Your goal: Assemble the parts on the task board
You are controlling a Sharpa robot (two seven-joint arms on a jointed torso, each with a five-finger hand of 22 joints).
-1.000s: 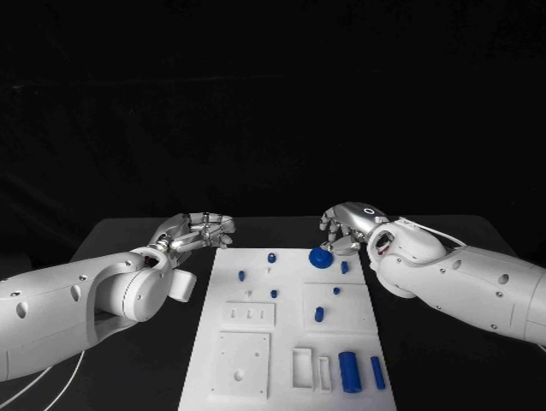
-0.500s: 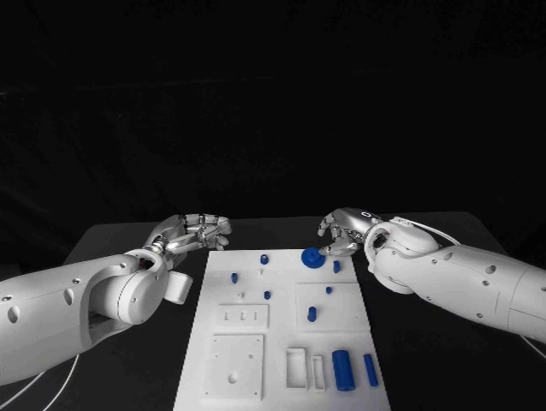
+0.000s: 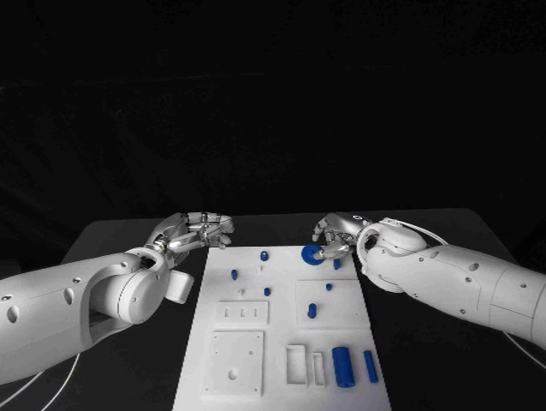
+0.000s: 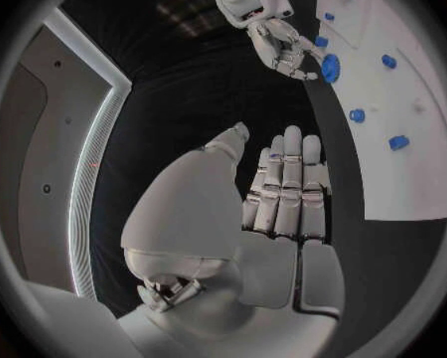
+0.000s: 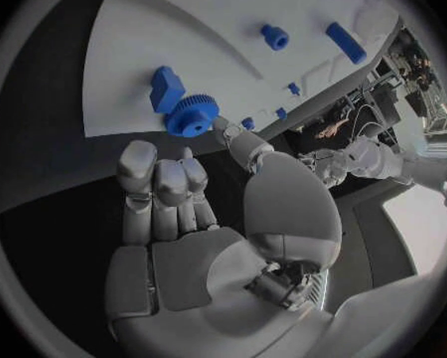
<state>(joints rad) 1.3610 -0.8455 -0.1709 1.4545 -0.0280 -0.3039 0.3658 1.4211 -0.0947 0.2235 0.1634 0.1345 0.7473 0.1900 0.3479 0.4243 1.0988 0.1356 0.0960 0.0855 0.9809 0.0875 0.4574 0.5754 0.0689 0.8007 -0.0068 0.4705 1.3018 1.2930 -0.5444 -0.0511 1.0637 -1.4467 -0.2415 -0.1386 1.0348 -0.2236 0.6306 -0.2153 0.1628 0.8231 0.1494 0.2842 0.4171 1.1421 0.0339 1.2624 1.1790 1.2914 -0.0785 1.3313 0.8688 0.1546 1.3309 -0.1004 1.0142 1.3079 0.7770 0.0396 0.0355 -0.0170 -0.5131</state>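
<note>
Mid-assembly: blue gear (image 3: 312,254) lying against right thumb on upper right of task board (image 3: 242,364), apparently not yet seated, left hand (image 3: 197,230) curled on nothing at board's upper left, blue cylinders (image 3: 343,367) lower right still loose.

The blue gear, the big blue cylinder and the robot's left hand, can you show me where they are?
blue gear (image 5: 192,116), right wrist view, on its toothed rim.
big blue cylinder (image 3: 343,366), head view, middle of its side.
left hand (image 3: 199,229), head view, on the curled fingers.
</note>
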